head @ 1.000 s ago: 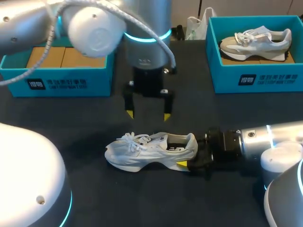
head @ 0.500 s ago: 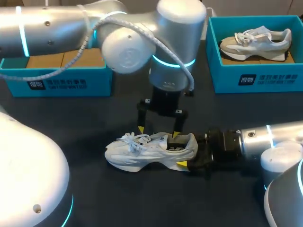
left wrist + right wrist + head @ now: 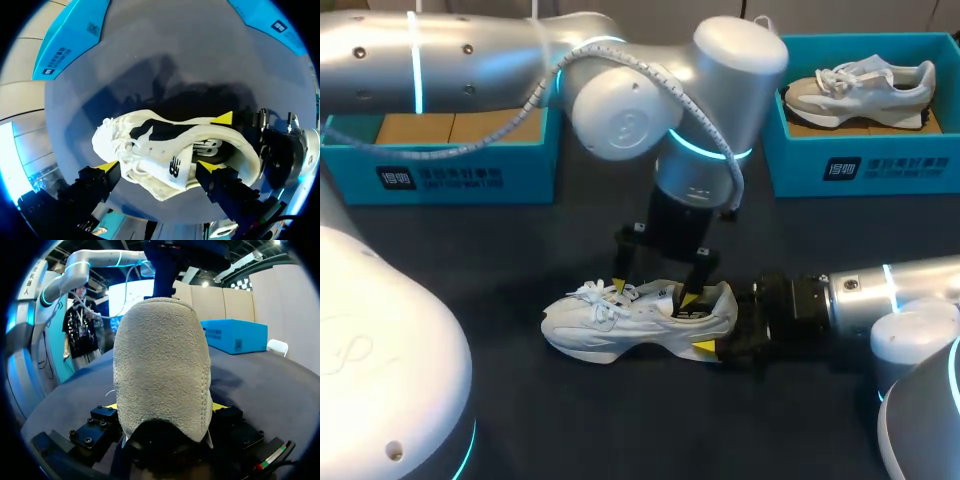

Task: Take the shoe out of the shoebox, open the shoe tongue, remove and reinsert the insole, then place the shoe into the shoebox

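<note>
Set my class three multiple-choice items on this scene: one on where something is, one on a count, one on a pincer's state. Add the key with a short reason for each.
1. Where is the white shoe that the right pincer grips by the heel?
A) inside a box
B) on a shelf
C) on the table

2. How many shoes are in view?
A) two
B) one
C) four

3. The left pincer is:
A) shut on a lace
B) open over the shoe
C) holding a box

Key:
1 C: it lies on the dark table.
2 A: a second shoe sits in the teal box at right.
3 B: its yellow tips stand apart above the shoe.
</note>
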Motion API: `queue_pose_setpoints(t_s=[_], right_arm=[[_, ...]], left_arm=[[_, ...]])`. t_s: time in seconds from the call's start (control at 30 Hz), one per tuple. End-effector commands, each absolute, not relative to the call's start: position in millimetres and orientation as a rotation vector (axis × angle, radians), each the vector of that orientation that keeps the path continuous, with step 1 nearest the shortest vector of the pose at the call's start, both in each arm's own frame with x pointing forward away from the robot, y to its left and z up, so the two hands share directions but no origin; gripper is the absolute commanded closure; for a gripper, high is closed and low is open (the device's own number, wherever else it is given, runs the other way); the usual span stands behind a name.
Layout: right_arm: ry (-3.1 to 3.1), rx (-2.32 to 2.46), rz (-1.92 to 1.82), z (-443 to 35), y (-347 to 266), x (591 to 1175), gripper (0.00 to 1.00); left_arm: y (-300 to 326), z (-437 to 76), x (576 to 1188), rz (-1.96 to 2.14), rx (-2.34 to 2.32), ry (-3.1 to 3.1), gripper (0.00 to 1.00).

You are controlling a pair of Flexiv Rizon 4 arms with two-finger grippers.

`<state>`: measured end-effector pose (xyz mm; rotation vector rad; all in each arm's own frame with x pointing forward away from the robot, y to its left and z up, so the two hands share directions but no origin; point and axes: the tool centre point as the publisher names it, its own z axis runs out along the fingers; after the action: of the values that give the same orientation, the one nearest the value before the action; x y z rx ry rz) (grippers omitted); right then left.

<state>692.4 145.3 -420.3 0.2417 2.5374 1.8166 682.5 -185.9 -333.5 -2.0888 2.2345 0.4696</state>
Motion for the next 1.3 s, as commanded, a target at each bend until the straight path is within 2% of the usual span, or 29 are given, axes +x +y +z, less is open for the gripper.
queue_pose_setpoints(t_s=[0.03,0.2,0.27,0.57,0.67,0.83,0.93,1.0,1.13,1.17,1.27,1.3], right_arm=[[2.542,0.244,1.810,-419.0,146.1,692.3,1.00],[2.542,0.244,1.810,-419.0,146.1,692.3,1.00],[2.542,0.244,1.810,-419.0,146.1,692.3,1.00],[2.542,0.244,1.810,-419.0,146.1,692.3,1.00],[2.542,0.244,1.810,-419.0,146.1,692.3,1.00],[2.542,0.244,1.810,-419.0,146.1,692.3,1.00],[2.542,0.244,1.810,-419.0,146.1,692.3,1.00],[2.542,0.244,1.810,-419.0,146.1,692.3,1.00],[2.542,0.244,1.810,-419.0,146.1,692.3,1.00],[2.542,0.244,1.810,-419.0,146.1,692.3,1.00],[2.542,0.244,1.810,-419.0,146.1,692.3,1.00],[2.542,0.244,1.810,-419.0,146.1,692.3,1.00]], left_arm=[[-188.7,-338.8,683.7,0.505,-2.082,2.221,0.00],[-185.7,-343.8,685.2,0.566,-2.098,2.187,0.00],[-183.7,-344.4,685.1,0.587,-2.095,2.181,0.07],[-172.3,-335.3,684.1,0.665,-2.120,2.169,0.10],[-168.5,-331.9,683.0,0.676,-2.126,2.174,0.19],[-164.9,-326.2,677.9,0.669,-2.123,2.183,0.25],[-162.7,-322.0,675.7,0.661,-2.126,2.196,0.35],[-162.1,-320.5,673.8,0.659,-2.120,2.212,0.49],[-161.9,-319.4,667.5,0.647,-2.100,2.229,0.54],[-161.8,-318.8,666.3,0.641,-2.095,2.236,0.58],[-160.5,-317.5,664.3,0.625,-2.089,2.242,0.63],[-159.8,-317.0,663.8,0.616,-2.087,2.243,0.69]])
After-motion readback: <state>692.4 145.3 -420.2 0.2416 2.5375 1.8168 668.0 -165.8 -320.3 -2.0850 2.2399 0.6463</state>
